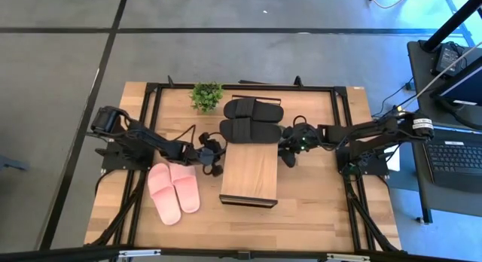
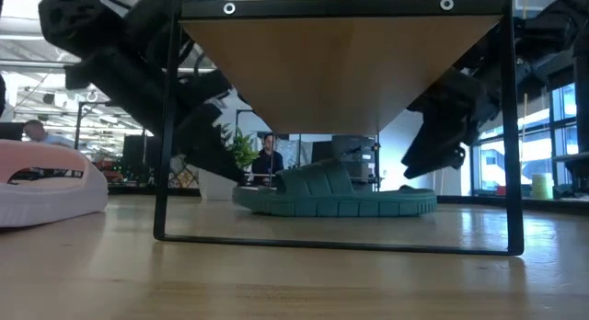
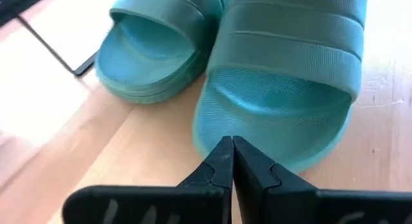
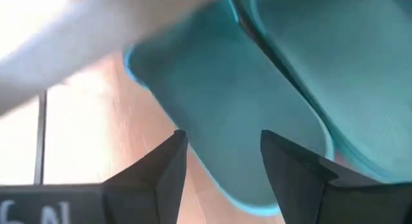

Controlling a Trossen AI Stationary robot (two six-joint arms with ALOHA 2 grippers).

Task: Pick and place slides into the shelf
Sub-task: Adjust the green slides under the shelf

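Presently the dark green slides [image 1: 251, 131] lie at the shelf's [image 1: 250, 174] far end, centre frame, apparently partly beneath its plank, which the overhead view obscures. Both grippers flank them, seemingly to nudge them under. The left gripper [image 3: 232, 161] is clenched empty, tips at a toe. The right gripper [image 4: 222, 161] stands released over a sole. Black slides [image 1: 254, 109] and a plant [image 1: 206, 95] crowd behind; pink slides [image 1: 174, 190] wait lower left.
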